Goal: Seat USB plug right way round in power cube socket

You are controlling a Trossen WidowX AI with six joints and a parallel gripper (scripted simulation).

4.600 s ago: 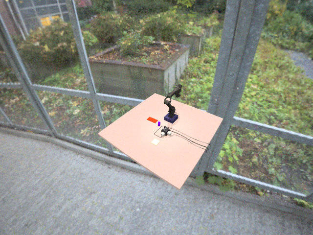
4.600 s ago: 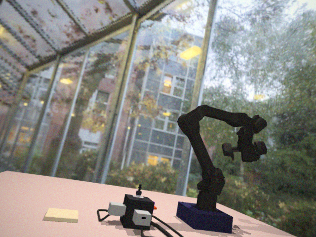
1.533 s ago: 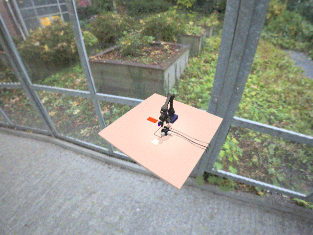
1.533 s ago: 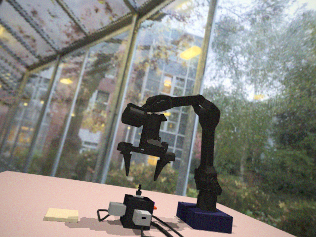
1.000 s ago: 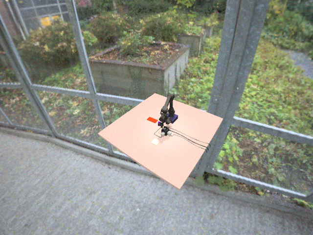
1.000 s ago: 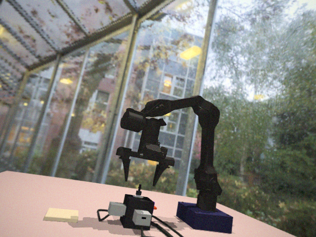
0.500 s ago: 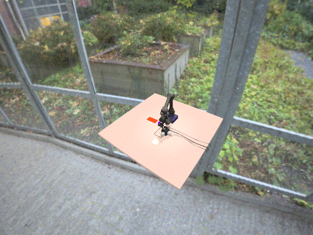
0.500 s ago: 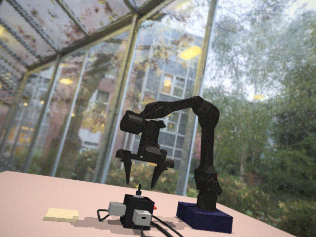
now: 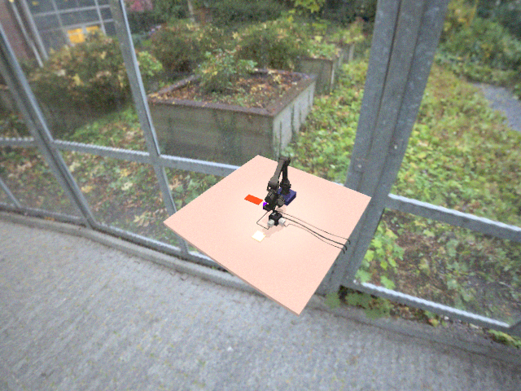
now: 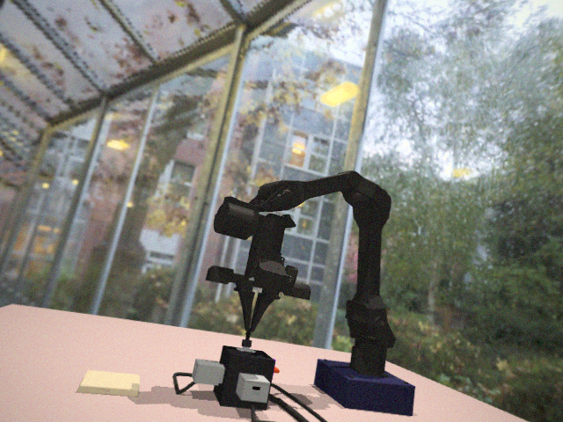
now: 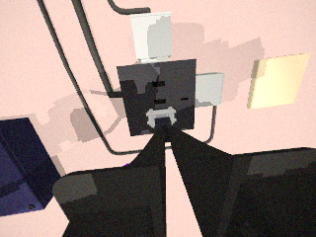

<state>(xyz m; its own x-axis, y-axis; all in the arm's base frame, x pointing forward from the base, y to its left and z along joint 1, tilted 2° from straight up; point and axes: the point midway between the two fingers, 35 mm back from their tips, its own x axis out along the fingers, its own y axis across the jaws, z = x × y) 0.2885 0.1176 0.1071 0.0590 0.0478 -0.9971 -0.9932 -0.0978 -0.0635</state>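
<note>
Front white block: a pale boxy plug with a dark slot [image 9: 283,221] [image 10: 252,388] [image 11: 153,37], on the near face of the cube.
Left white block: a second pale boxy plug [image 9: 271,221] [image 10: 208,371] [image 11: 209,89], on the cube's left side.
Power cube: black, box-shaped [image 9: 275,217] [image 10: 236,379] [image 11: 138,106], on the pink table [image 9: 294,269] [image 10: 45,336] [image 11: 247,30].
Jammed plug: slim black USB plug [image 10: 246,343] [image 11: 163,120], upright at the cube's top socket, its body standing proud of the top face.
Hand: black two-fingered hand [image 9: 274,210] [image 10: 248,333] [image 11: 165,131], pointing down over the cube, narrow, its tips pinched on the plug's thin upper end.
Wrist: nearly upright, leaning slightly, directly above the hand.
Forearm: reaching left from the high elbow, bent down at the wrist.
Upper arm: almost vertical, right of the cube.
Base: dark blue block [image 9: 293,195] [image 10: 382,397] [image 11: 25,168], right of the cube, carrying the black jointed arm [image 9: 278,172] [image 10: 370,254].
Red rectangle: flat [image 9: 253,199], beyond the cube, mostly hidden in the exterior view.
</note>
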